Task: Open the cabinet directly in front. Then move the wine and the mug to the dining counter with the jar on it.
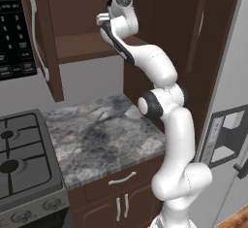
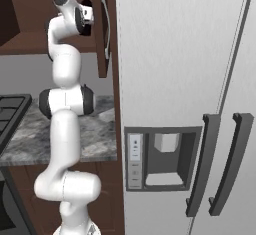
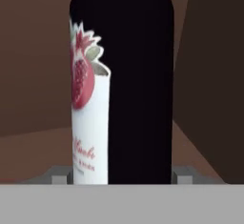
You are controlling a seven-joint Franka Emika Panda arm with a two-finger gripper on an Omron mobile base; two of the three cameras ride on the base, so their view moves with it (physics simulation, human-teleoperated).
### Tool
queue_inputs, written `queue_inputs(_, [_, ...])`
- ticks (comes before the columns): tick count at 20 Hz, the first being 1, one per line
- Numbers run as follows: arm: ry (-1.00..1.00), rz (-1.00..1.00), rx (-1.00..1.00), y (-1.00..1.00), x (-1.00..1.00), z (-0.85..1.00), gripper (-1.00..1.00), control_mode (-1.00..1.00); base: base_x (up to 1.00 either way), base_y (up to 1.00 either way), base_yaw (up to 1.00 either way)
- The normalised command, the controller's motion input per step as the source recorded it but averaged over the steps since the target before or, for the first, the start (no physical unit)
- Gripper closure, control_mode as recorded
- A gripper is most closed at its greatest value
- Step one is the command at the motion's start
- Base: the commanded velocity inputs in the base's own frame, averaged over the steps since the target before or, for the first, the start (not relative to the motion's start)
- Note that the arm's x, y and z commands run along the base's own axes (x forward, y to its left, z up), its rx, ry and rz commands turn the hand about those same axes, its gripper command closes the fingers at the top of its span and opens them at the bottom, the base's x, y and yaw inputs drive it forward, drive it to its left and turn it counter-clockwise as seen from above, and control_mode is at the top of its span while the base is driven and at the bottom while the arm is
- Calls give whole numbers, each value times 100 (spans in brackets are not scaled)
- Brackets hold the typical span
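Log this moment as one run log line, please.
cabinet: doors open | wine: upright on shelf, between tool fingertips | grip: unconfirmed | mug: not seen

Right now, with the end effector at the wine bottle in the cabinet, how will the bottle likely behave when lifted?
The wine bottle looks rigid, probably glass, so likely fragile and slippery. Tall and slim, it may tip if nudged.
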Motion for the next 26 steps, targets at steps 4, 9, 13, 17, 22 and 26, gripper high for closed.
queue_inputs(4, [0, 0, 0, 0, -10, 0, 100, -100, 0, 0, 0])
queue_inputs(9, [2, 0, 0, 0, -69, -21, 100, -100, 0, 0, 0])
queue_inputs(13, [0, 1, 0, 0, -100, -55, 100, -100, 0, 0, 0])
queue_inputs(17, [0, 2, 0, -1, -59, -35, 100, -100, 0, 0, 0])
queue_inputs(22, [0, 1, 0, 0, -58, -4, 100, -100, 0, 0, 0])
queue_inputs(26, [-11, 2, 0, -1, -100, -33, 100, -100, 0, 0, 0])
